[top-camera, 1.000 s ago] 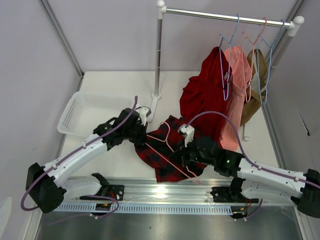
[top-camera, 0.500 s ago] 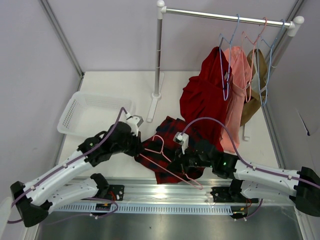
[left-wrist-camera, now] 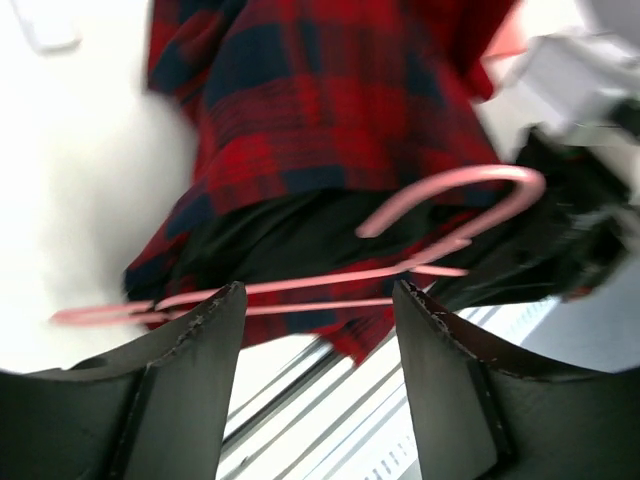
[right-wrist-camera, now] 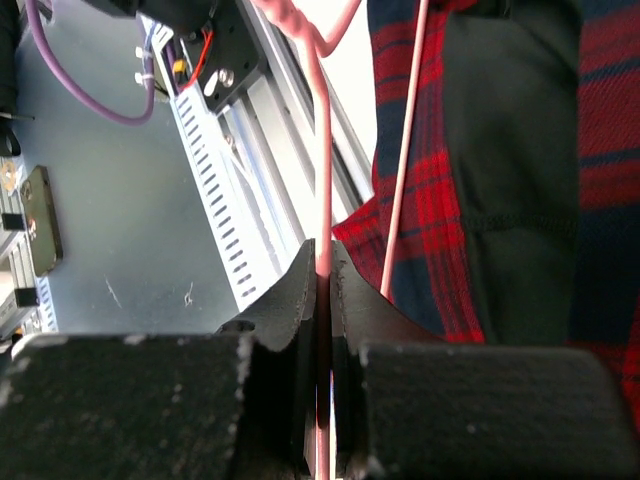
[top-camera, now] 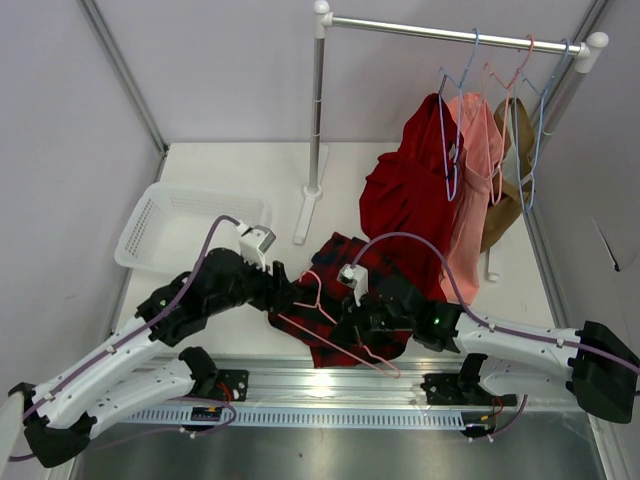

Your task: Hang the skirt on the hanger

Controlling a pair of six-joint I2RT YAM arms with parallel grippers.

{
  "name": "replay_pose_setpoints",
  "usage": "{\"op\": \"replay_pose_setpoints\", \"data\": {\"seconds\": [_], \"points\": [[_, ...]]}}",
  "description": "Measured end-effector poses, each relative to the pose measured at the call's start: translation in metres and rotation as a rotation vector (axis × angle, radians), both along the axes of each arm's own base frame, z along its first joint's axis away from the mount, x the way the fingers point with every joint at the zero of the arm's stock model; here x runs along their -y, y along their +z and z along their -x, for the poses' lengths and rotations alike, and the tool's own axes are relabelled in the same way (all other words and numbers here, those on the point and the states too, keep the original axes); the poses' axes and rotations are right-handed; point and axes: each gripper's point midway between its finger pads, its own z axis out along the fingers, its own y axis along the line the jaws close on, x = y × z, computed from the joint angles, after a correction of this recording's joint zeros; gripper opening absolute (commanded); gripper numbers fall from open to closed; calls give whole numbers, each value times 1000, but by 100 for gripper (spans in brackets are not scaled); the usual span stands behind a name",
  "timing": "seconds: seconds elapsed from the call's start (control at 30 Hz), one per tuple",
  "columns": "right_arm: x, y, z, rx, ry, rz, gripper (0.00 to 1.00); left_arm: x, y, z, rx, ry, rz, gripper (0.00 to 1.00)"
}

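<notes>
The red-and-black plaid skirt (top-camera: pixel 338 252) lies crumpled on the white table in front of the arms. Across it lies the pale-pink wire hanger (top-camera: pixel 312 281), hook toward the left. My right gripper (top-camera: pixel 354 322) is shut on one wire of the hanger (right-wrist-camera: pixel 323 150), at the skirt's (right-wrist-camera: pixel 420 200) near edge above the rail. My left gripper (top-camera: pixel 286 291) hovers at the skirt's left edge, open and holding nothing. In the left wrist view the hanger's hook (left-wrist-camera: pixel 470 176) and the skirt (left-wrist-camera: pixel 320 110) sit just beyond the open gripper (left-wrist-camera: pixel 318 292).
A white basket (top-camera: pixel 170 225) stands at the left. The clothes rack's pole (top-camera: pixel 318 100) rises behind the skirt. On its rail hang a plain red garment (top-camera: pixel 405 190), a salmon-pink garment (top-camera: pixel 478 150) and blue hangers (top-camera: pixel 455 80). An aluminium rail (top-camera: pixel 330 385) runs along the near edge.
My left gripper has opened and risen a little at the skirt's left edge. My right gripper, still shut on the hanger, has carried it a little lower and toward the near edge.
</notes>
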Motion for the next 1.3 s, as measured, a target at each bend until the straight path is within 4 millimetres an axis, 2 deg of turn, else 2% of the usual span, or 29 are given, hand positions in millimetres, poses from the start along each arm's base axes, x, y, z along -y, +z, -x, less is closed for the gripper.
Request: {"op": "replay_pose_setpoints", "data": {"seconds": [0.17, 0.4, 0.7, 0.83, 0.87, 0.9, 0.97, 1.0, 1.1, 1.13, 1.17, 1.3], "points": [[-3, 2, -7, -5, -11, 3, 0, 17, 11, 6, 46, -74, 106, 69], [-5, 1, -9, -10, -11, 9, 0, 40, -1, 16, 40, -154, 128, 70], [-5, 1, -9, -10, -9, 9, 0, 61, -10, -2, 55, -115, 121, 67], [-5, 0, -10, -7, -10, 11, 0, 71, -20, -7, 52, -105, 99, 62], [-4, 0, -10, -7, -11, 13, 0, 72, -23, -8, 50, -103, 92, 58], [-4, -1, -10, -6, -14, 16, 0, 73, -26, -9, 50, -98, 84, 47], [-3, -2, -13, 1, -26, 23, 0, 73, -30, -9, 44, -93, 79, 37], [-3, -2, -15, 4, -34, 27, 0, 75, -29, -9, 43, -94, 86, 22], [-3, 2, -20, 23, -56, 32, 0, 82, -21, -8, 58, -103, 121, 0], [-2, 3, -21, 28, -63, 41, 3, 81, -23, -10, 63, -100, 110, 0], [0, 3, -23, 32, -75, 55, 13, 80, -26, -11, 57, -96, 99, 0], [12, -6, -34, 37, -165, 138, 41, 84, -26, -14, 47, -79, 99, 0]]}}
